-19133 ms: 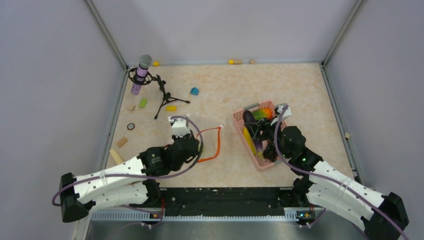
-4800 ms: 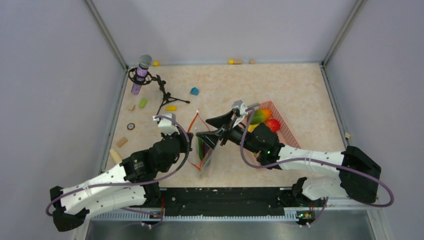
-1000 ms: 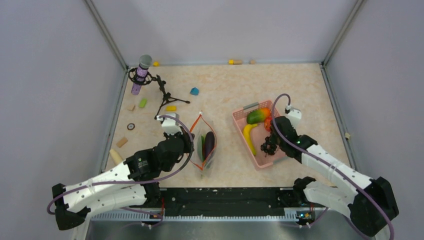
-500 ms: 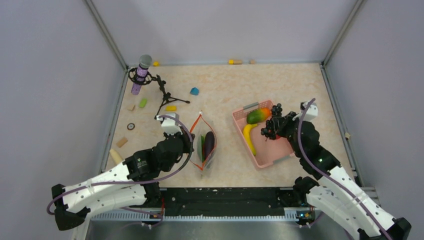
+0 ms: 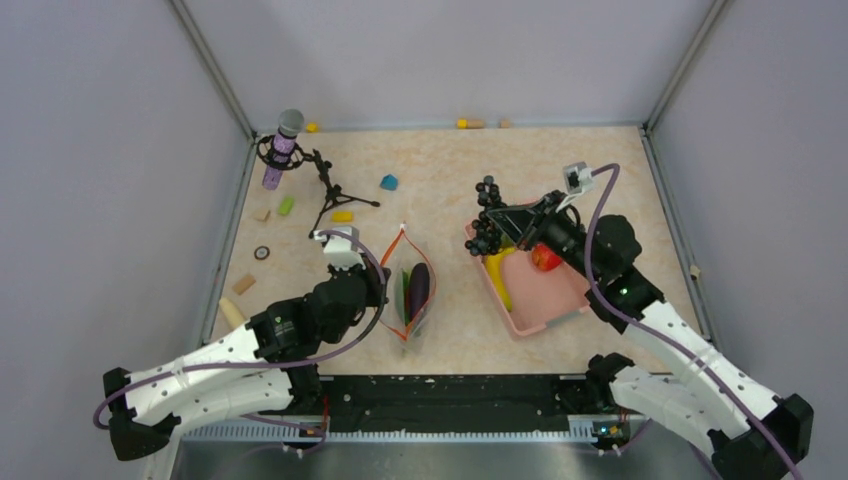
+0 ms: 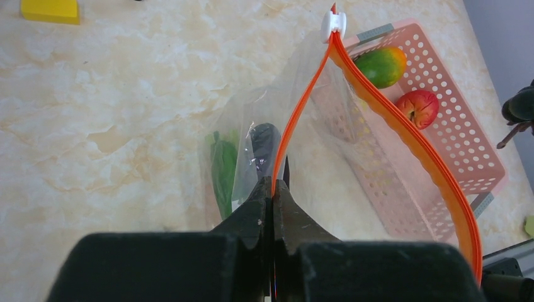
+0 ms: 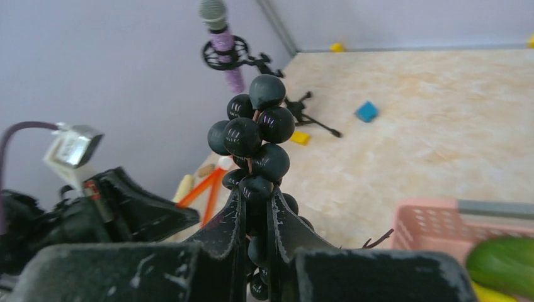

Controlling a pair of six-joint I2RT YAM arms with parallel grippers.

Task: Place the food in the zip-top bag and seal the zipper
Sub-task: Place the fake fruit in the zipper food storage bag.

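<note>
One zip-top bag holds two food pieces: one eggplant and one green piece. One pink basket on the right holds three: one banana, one red fruit, one green-orange fruit. There is one grape bunch. One microphone and one blue block stand far left.

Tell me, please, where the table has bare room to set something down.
The far middle is bare, between the blue block and the pink basket; so is the strip between the zip-top bag and that basket. Blocks crowd the left edge around the microphone stand.
</note>
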